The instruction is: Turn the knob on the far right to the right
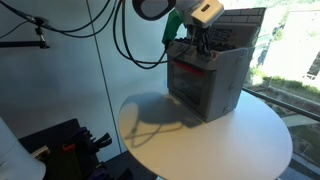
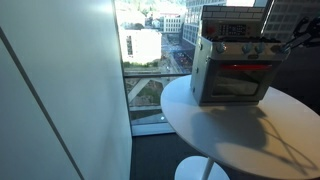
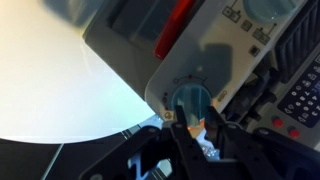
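A grey toaster oven [image 1: 207, 82] stands on a round white table [image 1: 235, 140] and shows in both exterior views [image 2: 235, 68]. My gripper [image 1: 195, 42] is at the oven's control panel; in an exterior view only the arm's end shows at the oven's right edge [image 2: 292, 42]. In the wrist view a teal knob [image 3: 190, 98] sits on the panel, and my gripper [image 3: 193, 124] has a finger on each side of its lower part, opening. Another knob [image 3: 266, 10] lies further along the panel.
The table top [image 2: 235, 140] extends in front of the oven. A floor-to-ceiling window [image 2: 150, 50] is behind the oven. Black cables [image 1: 130, 40] hang from the arm. Dark equipment [image 1: 70, 145] stands on the floor beside the table.
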Robot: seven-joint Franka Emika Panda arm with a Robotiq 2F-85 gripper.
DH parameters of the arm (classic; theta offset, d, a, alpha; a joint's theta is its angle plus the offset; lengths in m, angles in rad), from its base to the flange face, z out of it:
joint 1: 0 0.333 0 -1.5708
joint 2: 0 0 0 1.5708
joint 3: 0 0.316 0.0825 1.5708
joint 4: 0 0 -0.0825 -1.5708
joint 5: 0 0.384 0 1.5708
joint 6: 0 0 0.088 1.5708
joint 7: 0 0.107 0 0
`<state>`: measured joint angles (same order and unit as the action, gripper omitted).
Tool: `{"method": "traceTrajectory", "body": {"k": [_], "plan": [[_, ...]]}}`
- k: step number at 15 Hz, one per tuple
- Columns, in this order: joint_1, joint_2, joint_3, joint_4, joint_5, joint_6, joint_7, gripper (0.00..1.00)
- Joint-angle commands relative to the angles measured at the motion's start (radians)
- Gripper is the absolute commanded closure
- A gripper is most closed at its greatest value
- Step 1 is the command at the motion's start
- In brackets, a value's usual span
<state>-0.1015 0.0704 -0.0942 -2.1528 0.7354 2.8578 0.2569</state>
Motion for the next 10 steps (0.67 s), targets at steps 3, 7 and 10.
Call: {"method": "traceTrajectory", "body": {"k": [3,7,10], "plan": [[-0.004,-0.019,-0.011,-0.018,-0.022,0.028,0.002,0.25],[-0.006,-0.041,-0.013,-0.041,-0.108,-0.02,0.004,0.0],[-0.008,-0.073,-0.012,-0.06,-0.187,-0.087,-0.01,0.0]]}}
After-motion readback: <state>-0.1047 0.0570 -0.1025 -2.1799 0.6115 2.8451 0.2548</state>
